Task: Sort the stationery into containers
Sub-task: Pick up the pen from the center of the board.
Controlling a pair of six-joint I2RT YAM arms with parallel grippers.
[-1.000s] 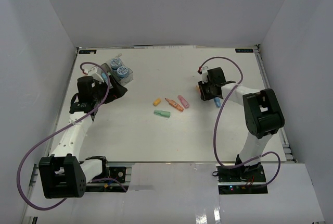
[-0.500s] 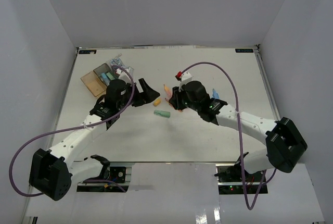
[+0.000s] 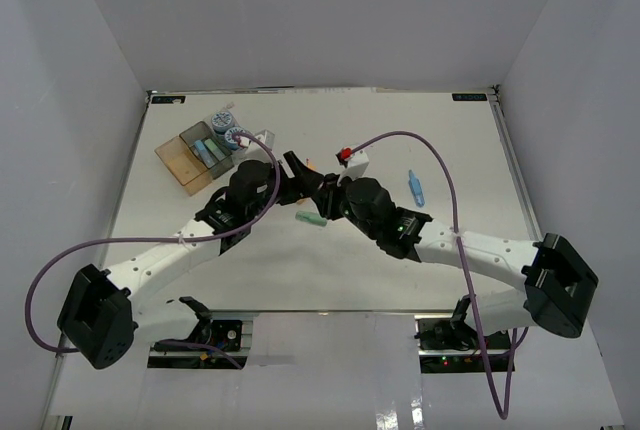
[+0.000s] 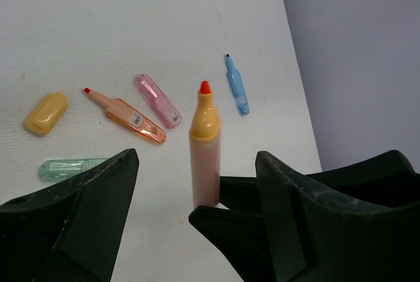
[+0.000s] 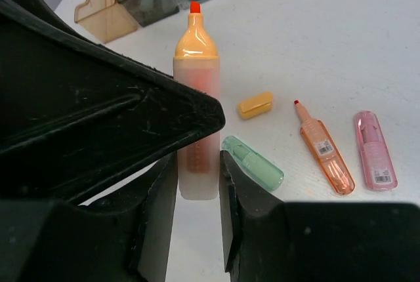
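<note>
Right tool [image 5: 195, 183] is closed on the lower body of the orange highlighter [image 5: 197, 92], holding it upright with the red tip bare and pointing up. Left tool [image 4: 197, 157] is spread wide with a finger on each side of that highlighter and a gap on both sides, so it is not touching it and holds nothing.

Change: a second ago the left arm was over at the containers [image 3: 180, 158] and the right arm was out at the right side of the counter [image 3: 450, 140]. Half a second ago both were heading inward. Now the two tools meet at mid-counter around the one highlighter. It looks like a handover to the left arm, which is the one nearer the containers, but the handover is not made yet.

On the counter beneath lie the yellow cap [image 4: 46, 113], the green stick [image 4: 69, 167], the thin orange marker [image 4: 128, 117], also uncapped, and the pink stick [image 4: 157, 101]. The blue stick [image 4: 236, 85] lies farther right, apart from them. The two rolls [image 3: 229, 128] are already in the clear bin, and some sticks show in the grey one.

Judgement: the task is partway done, with five loose pieces left on the counter plus the one in hand.
</note>
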